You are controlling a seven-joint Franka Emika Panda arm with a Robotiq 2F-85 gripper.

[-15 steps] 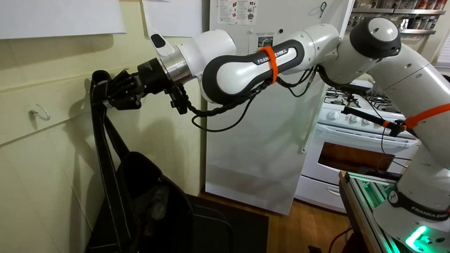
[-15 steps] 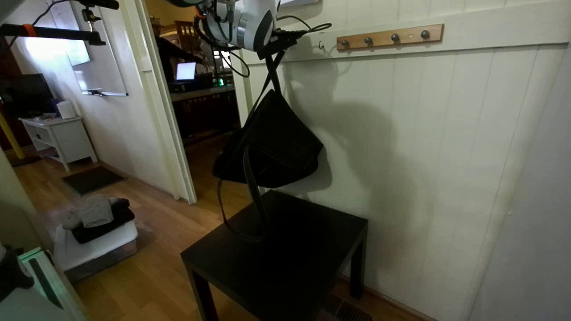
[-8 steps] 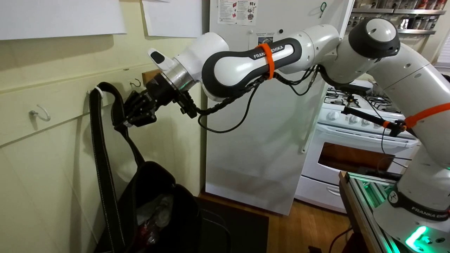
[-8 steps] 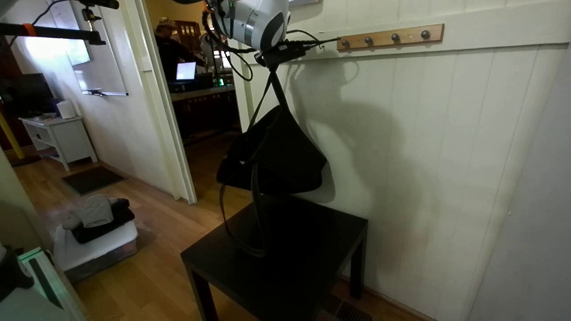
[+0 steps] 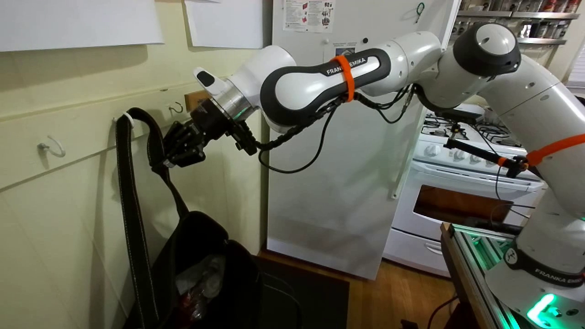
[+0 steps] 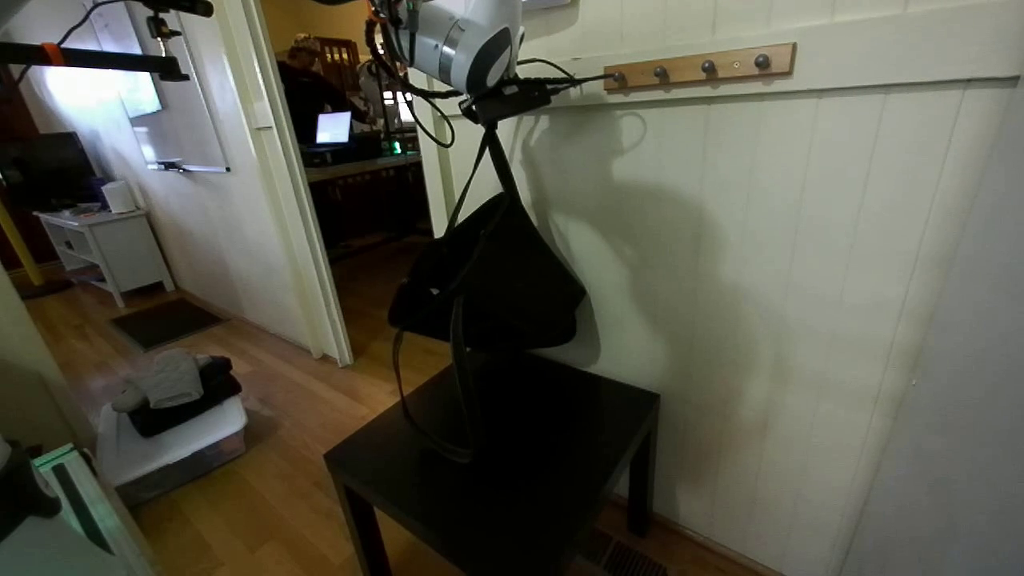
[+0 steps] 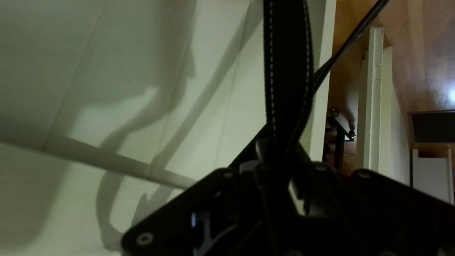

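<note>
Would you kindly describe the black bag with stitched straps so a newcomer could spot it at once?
Start at the pale panelled wall, then find the low rectangular black table beside it. Above the table hangs the black bag, one flat stitched strap gripped by the black tool. Its soft, open body sets it apart from the straight-edged table.

Bag (image 6: pixel 506 280) — in both exterior views

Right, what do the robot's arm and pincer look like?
The glossy white arm has dark grey joint covers, two bright orange straps, white FRANKA lettering and black cables beneath; a silver ring-shaped wrist collar joins it to the angular black pincer with hinged links.
</note>
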